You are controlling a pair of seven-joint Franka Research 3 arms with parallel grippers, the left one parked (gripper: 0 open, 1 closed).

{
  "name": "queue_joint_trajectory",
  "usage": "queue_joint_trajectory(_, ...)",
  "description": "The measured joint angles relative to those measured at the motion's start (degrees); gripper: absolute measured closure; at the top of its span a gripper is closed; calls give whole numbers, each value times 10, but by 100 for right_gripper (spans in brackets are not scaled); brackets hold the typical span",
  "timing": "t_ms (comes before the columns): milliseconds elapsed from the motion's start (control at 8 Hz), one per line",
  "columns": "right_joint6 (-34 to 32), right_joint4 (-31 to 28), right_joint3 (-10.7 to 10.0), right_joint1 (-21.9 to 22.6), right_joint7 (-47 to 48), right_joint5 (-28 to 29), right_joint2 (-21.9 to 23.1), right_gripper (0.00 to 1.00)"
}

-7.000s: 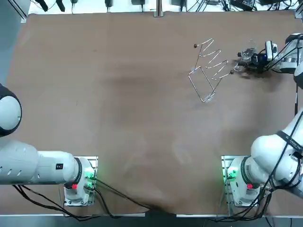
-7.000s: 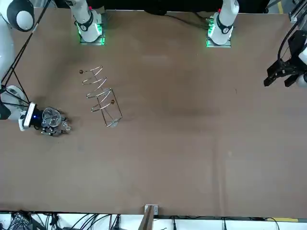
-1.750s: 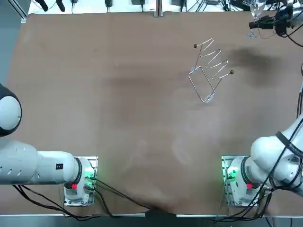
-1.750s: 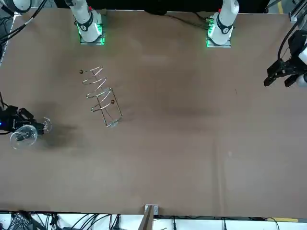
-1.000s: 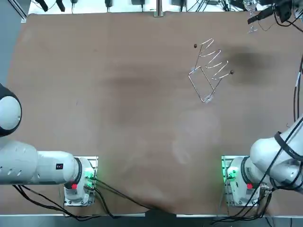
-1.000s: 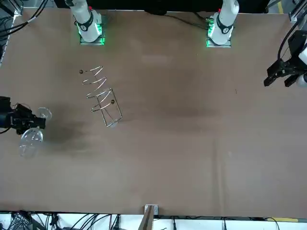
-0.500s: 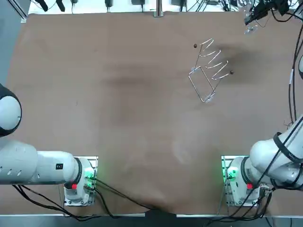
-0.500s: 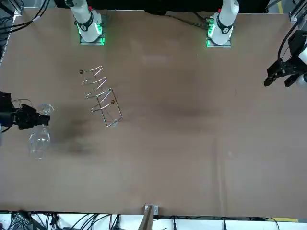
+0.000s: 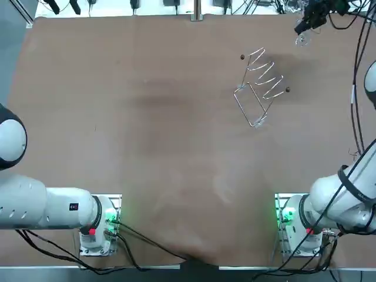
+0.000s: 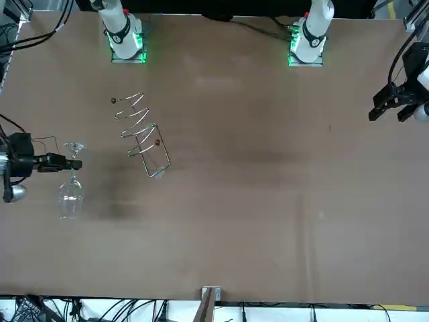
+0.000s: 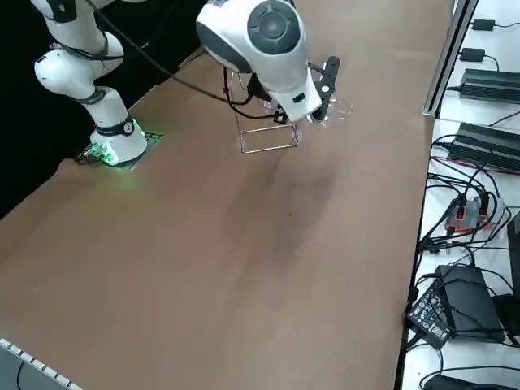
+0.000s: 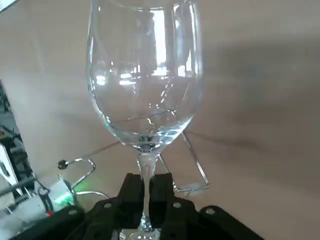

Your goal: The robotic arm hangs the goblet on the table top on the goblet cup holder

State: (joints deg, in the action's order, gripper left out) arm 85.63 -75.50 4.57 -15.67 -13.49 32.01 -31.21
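A clear goblet (image 12: 145, 75) is held off the table by its stem, between the fingers of my right gripper (image 12: 146, 195), which is shut on it. In the front view the goblet (image 10: 70, 194) hangs left of the wire cup holder (image 10: 141, 133), its foot beside the gripper (image 10: 72, 164). From overhead, the gripper (image 9: 304, 25) and goblet (image 9: 302, 39) sit near the far right corner, beyond and to the right of the holder (image 9: 261, 87). The holder (image 11: 264, 134) stands bare, partly hidden behind the arm in the right side view.
Cables and power bricks (image 11: 467, 207) lie on the floor strip beyond the table's right edge. A metal bracket (image 10: 210, 293) sits at the far table edge. My arm's base (image 9: 298, 222) glows green at the near right.
My right gripper lifted the goblet from the table, swung it up and turned it. Over the last second it has moved closer to the holder. The holder has not moved.
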Motion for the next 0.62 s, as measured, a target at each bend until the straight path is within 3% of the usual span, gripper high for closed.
queue_joint_trajectory(625,-10,-11,0,48,244,-8,-15,90)
